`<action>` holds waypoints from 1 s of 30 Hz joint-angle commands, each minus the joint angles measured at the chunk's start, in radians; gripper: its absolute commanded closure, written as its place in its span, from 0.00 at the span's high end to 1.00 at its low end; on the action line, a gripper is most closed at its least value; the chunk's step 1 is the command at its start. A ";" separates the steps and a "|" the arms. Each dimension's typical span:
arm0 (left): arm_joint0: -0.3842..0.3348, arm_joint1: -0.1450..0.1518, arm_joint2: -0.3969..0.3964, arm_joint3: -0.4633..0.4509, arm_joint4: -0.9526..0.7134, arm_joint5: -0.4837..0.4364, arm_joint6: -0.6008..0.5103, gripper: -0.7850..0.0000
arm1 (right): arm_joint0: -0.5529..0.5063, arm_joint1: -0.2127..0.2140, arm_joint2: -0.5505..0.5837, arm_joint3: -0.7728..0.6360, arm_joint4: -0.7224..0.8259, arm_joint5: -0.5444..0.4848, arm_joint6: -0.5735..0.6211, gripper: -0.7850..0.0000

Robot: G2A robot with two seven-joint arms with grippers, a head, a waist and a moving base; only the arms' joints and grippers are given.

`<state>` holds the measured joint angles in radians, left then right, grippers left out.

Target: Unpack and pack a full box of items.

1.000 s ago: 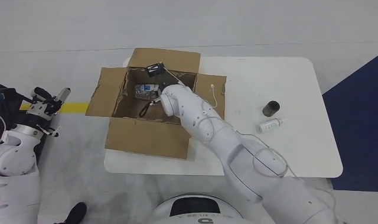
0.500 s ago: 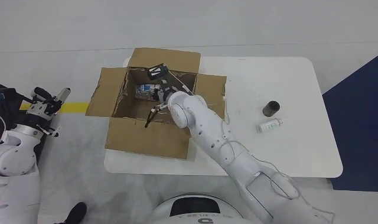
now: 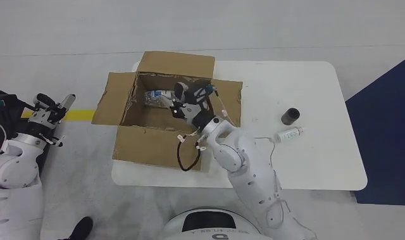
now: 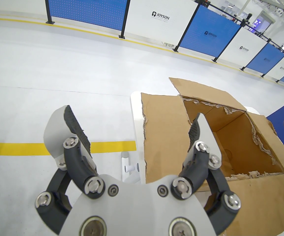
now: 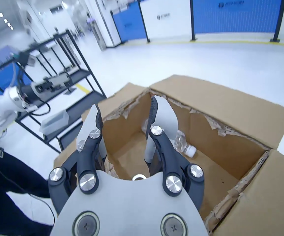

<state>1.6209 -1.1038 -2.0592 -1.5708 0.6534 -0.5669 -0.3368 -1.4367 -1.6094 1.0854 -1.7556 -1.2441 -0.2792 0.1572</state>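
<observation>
The left gripper hangs well left of the cardboard box, jaws spread wide and empty. A clear plastic bottle lies inside the box. The right gripper hovers over the box's right side, jaws parted, holding nothing. Well right of the box sit a dark cylinder and a small white bottle.

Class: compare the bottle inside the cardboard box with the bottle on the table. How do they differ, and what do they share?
The bottle in the box is clear with a white cap; the bottle on the table looks white. The first lies inside the cardboard box, the second out on the table beside a dark cylinder. Both lie on their sides.
</observation>
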 commanded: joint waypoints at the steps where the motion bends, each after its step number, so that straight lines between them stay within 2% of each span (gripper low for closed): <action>1: 0.000 0.000 0.000 0.000 0.000 0.000 0.000 1.00 | -0.061 0.010 0.023 -0.032 -0.013 -0.033 -0.100 0.77; 2: 0.000 0.000 0.000 0.000 0.000 0.000 0.000 1.00 | -0.091 0.015 0.036 -0.049 -0.019 -0.034 -0.147 0.93; 3: 0.000 0.000 0.000 0.000 0.000 0.000 0.000 1.00 | -0.119 0.019 0.042 -0.061 -0.025 -0.042 -0.184 1.00; 6: -0.002 0.001 -0.003 -0.011 0.012 0.001 0.008 1.00 | -0.194 0.031 0.074 -0.092 -0.029 -0.072 -0.289 1.00; 9: 0.036 0.001 -0.016 -0.153 0.291 0.017 0.181 1.00 | -0.255 0.043 0.104 -0.109 -0.024 -0.110 -0.380 1.00; 12: 0.071 0.002 0.021 -0.304 0.623 0.056 0.339 1.00 | -0.295 0.053 0.133 -0.114 -0.010 -0.147 -0.447 1.00; 14: 0.080 0.002 0.068 -0.347 0.745 0.066 0.406 1.00 | -0.311 0.058 0.144 -0.111 0.000 -0.166 -0.472 1.00; 16: 0.055 0.005 0.107 -0.358 0.821 0.059 0.414 1.00 | -0.322 0.063 0.156 -0.109 0.006 -0.175 -0.488 1.00; 18: 0.032 0.005 0.129 -0.349 0.850 0.090 0.372 1.00 | -0.335 0.065 0.161 -0.107 0.021 -0.169 -0.509 1.00; 29: 0.032 0.005 0.129 -0.349 0.850 0.090 0.372 1.00 | -0.335 0.065 0.161 -0.107 0.021 -0.169 -0.509 1.00; 30: 0.028 0.008 0.139 -0.376 0.894 0.076 0.371 1.00 | -0.335 0.065 0.161 -0.107 0.021 -0.169 -0.509 1.00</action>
<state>1.6528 -1.0984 -1.9307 -1.9202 1.5031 -0.4770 0.0354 -1.7717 -1.5442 1.2464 -1.8626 -1.2229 -0.4482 -0.3516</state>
